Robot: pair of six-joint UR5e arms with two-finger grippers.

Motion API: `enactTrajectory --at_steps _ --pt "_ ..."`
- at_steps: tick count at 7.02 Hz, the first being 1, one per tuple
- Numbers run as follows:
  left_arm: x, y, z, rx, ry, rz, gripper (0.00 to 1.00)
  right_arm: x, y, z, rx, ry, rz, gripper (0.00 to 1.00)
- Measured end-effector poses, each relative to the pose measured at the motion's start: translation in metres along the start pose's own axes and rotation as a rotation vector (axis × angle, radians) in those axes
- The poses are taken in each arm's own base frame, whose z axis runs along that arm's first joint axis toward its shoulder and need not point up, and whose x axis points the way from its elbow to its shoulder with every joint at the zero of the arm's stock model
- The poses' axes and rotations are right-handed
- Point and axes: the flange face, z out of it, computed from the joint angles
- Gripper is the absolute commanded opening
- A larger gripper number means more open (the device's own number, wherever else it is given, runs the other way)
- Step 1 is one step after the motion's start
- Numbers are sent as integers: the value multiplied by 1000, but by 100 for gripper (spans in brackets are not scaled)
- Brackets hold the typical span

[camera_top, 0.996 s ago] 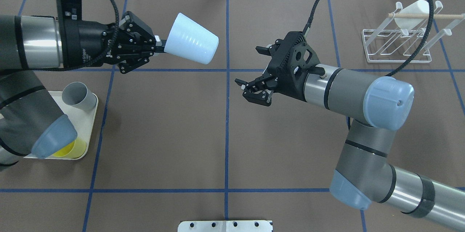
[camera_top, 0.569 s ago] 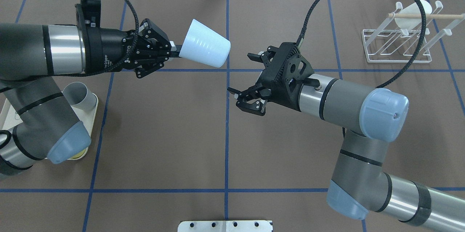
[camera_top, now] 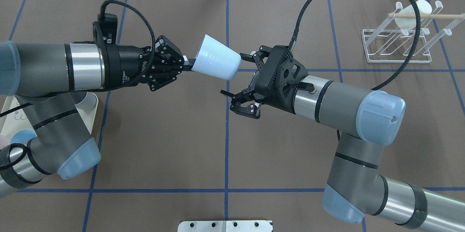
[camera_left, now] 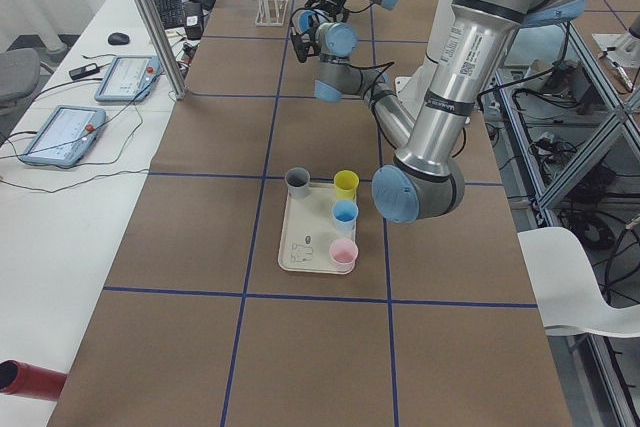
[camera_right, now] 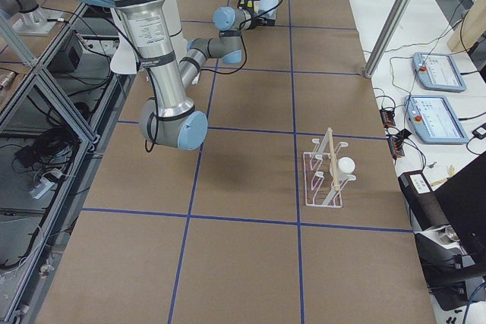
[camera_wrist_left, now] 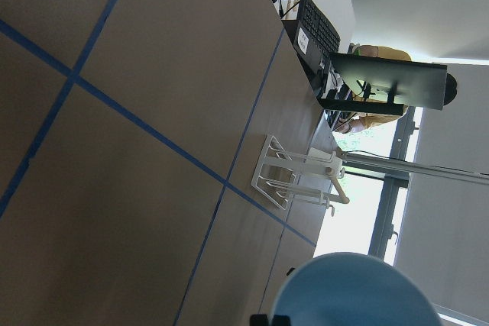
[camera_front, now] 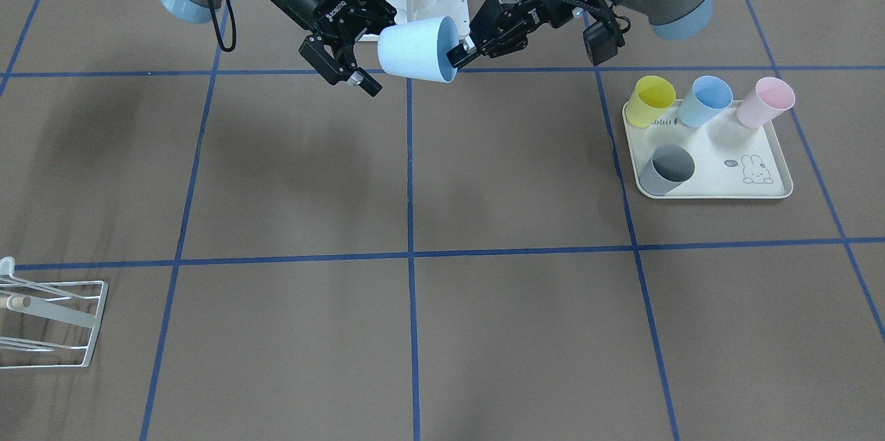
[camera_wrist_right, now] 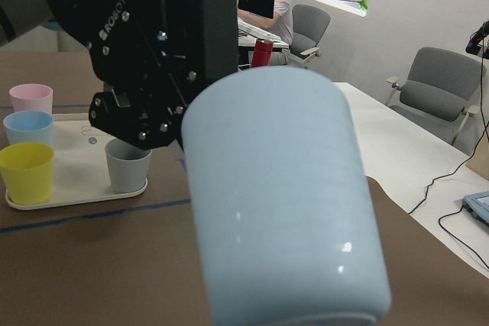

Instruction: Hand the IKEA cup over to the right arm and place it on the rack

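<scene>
Above the bench's middle, the pale blue plastic cup [camera_top: 217,61] is held on its side, clear of the surface, pinched at the rim by the left tool [camera_top: 187,67]. Its closed end is pointed at the right tool [camera_top: 233,76], whose fingers are spread wide; contact cannot be told. The white wire-frame rack [camera_top: 397,43] is sited at the bench's far right corner, well apart.

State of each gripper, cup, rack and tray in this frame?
left gripper, shut on the pale blue cup's rim
pale blue cup, airborne, sideways, base toward the right gripper
right gripper, open at the cup's base
rack, one white cup on it
tray, holds upright yellow cup, sky-blue cup, pink cup, grey cup
</scene>
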Motion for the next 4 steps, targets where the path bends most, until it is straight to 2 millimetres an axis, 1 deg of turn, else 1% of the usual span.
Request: enactTrajectory --at_steps 4 --pt "-13 6 11 2 -13 -7 0 -3 -1 1 2 -4 -2 99"
